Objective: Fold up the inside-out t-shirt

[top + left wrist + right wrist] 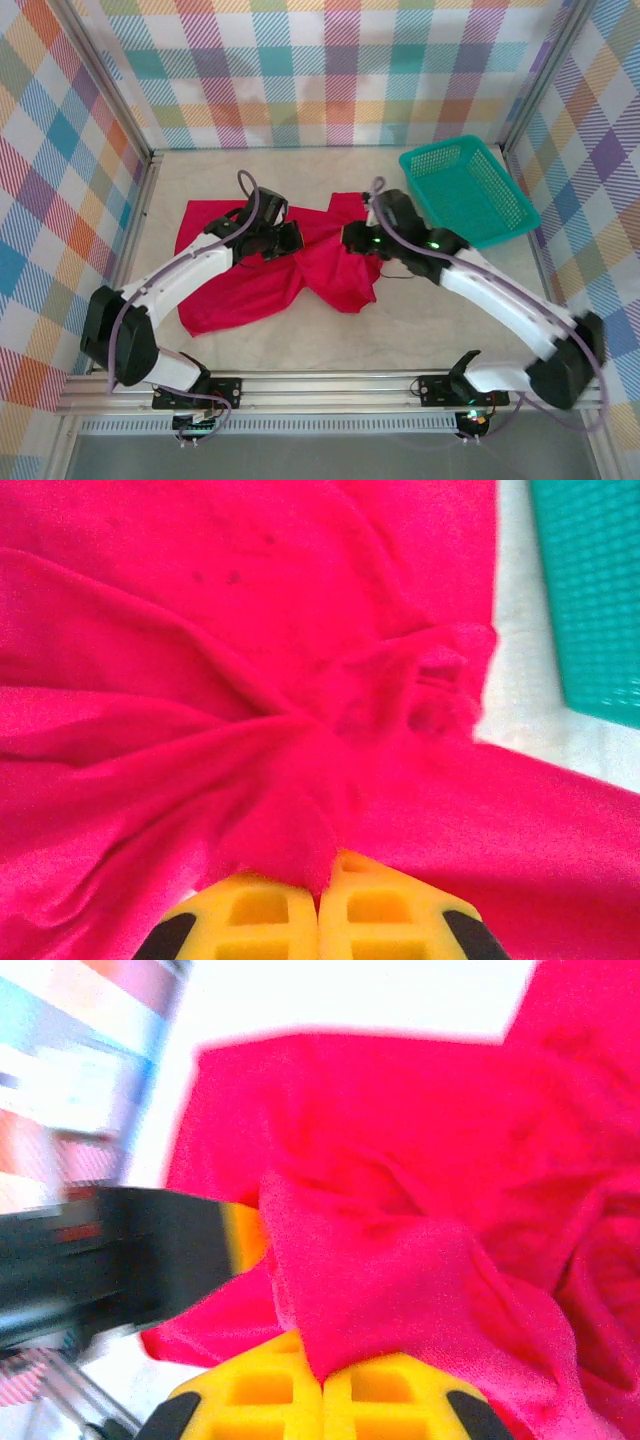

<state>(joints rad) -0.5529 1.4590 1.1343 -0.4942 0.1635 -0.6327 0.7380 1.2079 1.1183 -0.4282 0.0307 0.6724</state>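
Note:
The inside-out t-shirt [250, 290] is bright red and lies crumpled across the middle of the table, bunched up toward its centre. My left gripper [296, 238] is over the bunched middle from the left, and my right gripper [349, 238] faces it from the right, a short gap apart. In the left wrist view the yellow fingers [250, 915] are shut on a pinched fold of the t-shirt [200, 630]. In the right wrist view the gripper [322, 1375] is likewise shut on a raised fold of the t-shirt [400, 1160], and the left gripper's black finger with yellow tip [160, 1260] shows close beside it.
A teal mesh basket [468, 190] stands at the back right, close behind the right arm; its corner [590, 590] shows in the left wrist view. Plaid walls enclose the pale table [440, 320] on three sides. A metal rail [330, 390] runs along the near edge.

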